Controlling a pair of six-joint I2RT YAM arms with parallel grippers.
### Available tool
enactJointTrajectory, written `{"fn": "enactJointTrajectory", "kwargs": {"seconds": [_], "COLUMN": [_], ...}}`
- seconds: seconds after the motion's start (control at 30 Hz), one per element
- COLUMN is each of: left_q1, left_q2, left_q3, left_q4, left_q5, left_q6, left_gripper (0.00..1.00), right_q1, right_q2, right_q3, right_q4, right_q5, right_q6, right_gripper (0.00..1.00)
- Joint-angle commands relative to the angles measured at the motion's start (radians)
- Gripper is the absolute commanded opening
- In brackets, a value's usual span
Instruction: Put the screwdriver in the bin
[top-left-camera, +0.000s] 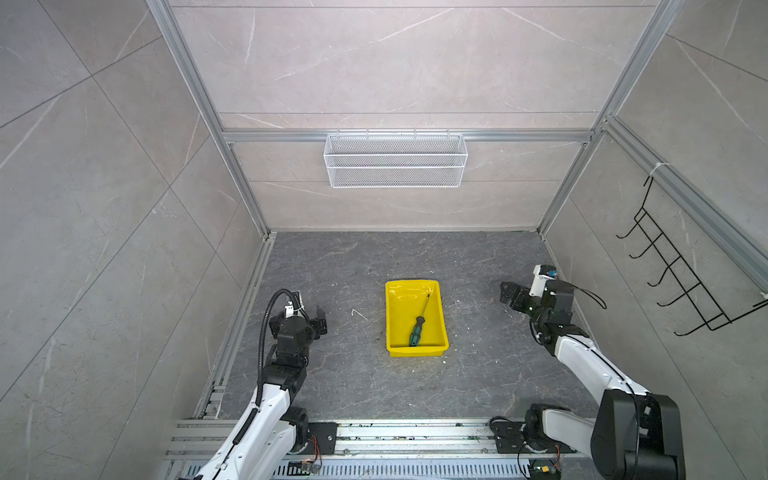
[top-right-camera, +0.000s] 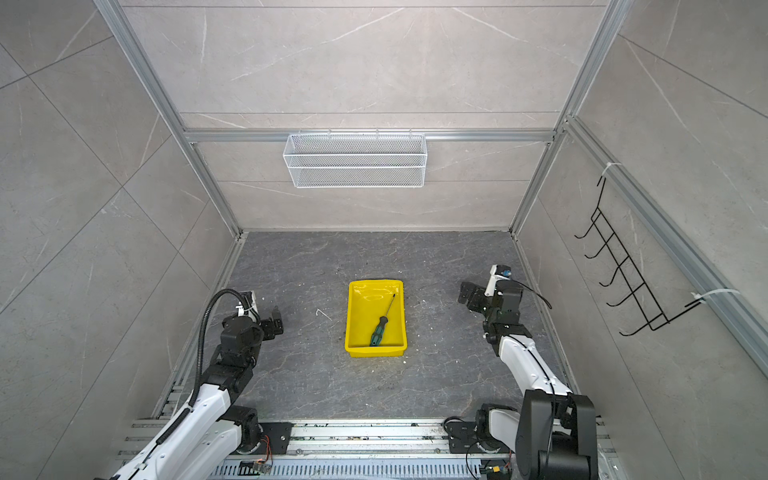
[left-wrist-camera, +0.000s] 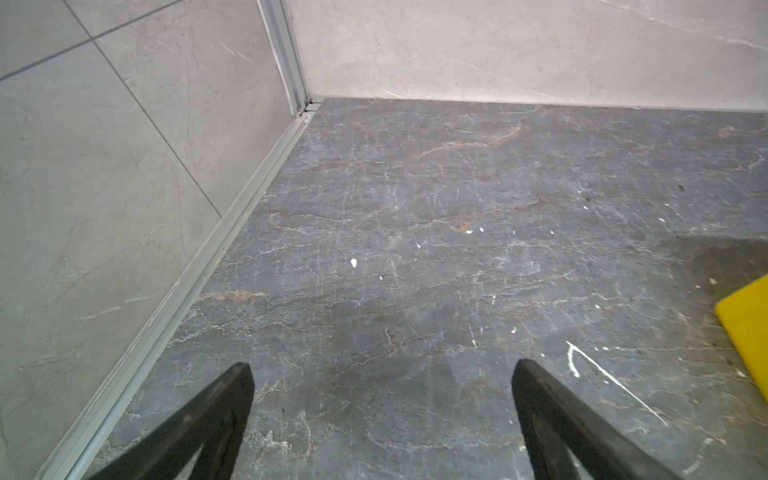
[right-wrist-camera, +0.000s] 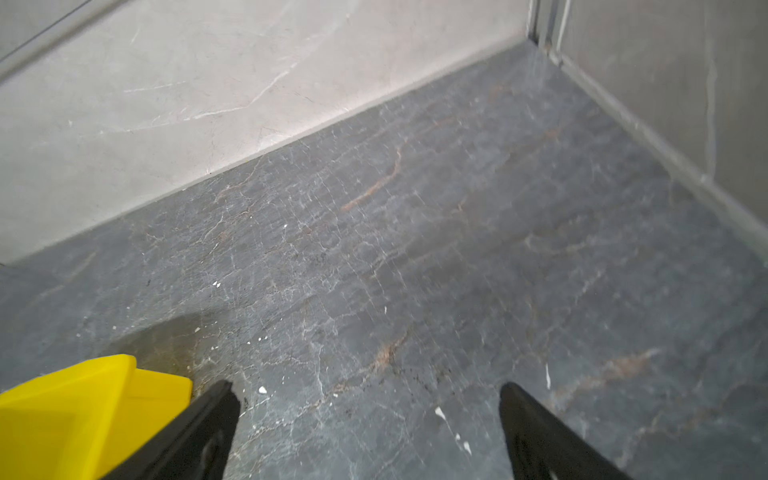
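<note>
- Inside the bin (top-left-camera: 391, 316) (top-right-camera: 351, 316), the screwdriver (top-left-camera: 419, 321) (top-right-camera: 384, 319), flat on the bottom in both top views.
- Green and black handle toward 6 o'clock, close to the near wall; thin dark shaft slanting toward 1 o'clock, tip short of the far wall.
- Bin upright near the middle of the desk (top-left-camera: 353, 374) (top-right-camera: 307, 374), long sides running from 12 to 6 o'clock.
- At 9 o'clock from the bin and well apart from it, the left end effector (top-left-camera: 321, 320) (top-right-camera: 276, 318), over the desk.
- Released: fingers (left-wrist-camera: 216, 415) spread wide in the left wrist view, only bare desk between them (left-wrist-camera: 382, 365).
- In that wrist view, just a yellow corner of the bin (left-wrist-camera: 748, 324) at the picture's edge, with a thin white scratch (left-wrist-camera: 602, 370) (top-left-camera: 358, 313) on the desk between bin and nearer finger.
- Between 2 and 3 o'clock from the bin, well apart and near the side wall, the right end effector (top-left-camera: 509, 295) (top-right-camera: 467, 295).
- Released as well: fingers (right-wrist-camera: 199, 432) wide apart in the right wrist view, bare desk between them (right-wrist-camera: 365, 385).
- One bin corner (right-wrist-camera: 75, 407) just beside a finger in that view, partly behind it.
- No contact between either end effector and the screwdriver or bin.
- At 12 o'clock, a white wire basket (top-left-camera: 395, 160) (top-right-camera: 355, 160) hung on the back wall; at 3 o'clock, a black hook rack (top-left-camera: 681, 270) (top-right-camera: 627, 266) on the side wall.
- Small white flecks (left-wrist-camera: 353, 262) scattered over the desk around the bin.
</note>
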Motion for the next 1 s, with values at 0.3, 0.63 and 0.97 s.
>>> {"fn": "enactJointTrajectory", "kwargs": {"seconds": [0.3,0.63,0.97], "left_q1": [0.083,0.096,0.096], "left_q2": [0.286,0.381,0.521], "left_q3": [-0.046,-0.074,-0.033], "left_q4": [0.435,0.587,0.686], "left_q5": [0.047,0.076,0.126], "left_q6": [0.04,0.071,0.1], "left_gripper": [1.0,1.0,1.0], "right_q1": [0.085,0.088,0.096], "right_q2": [0.117,0.166,0.292], "right_q3": [-0.067,-0.127,-0.13], "right_q4": [0.246,0.369,0.492], "right_q5": [0.193,0.208,0.12], "right_q6": [-0.136,-0.146,-0.199], "right_gripper": [1.0,1.0,1.0]}}
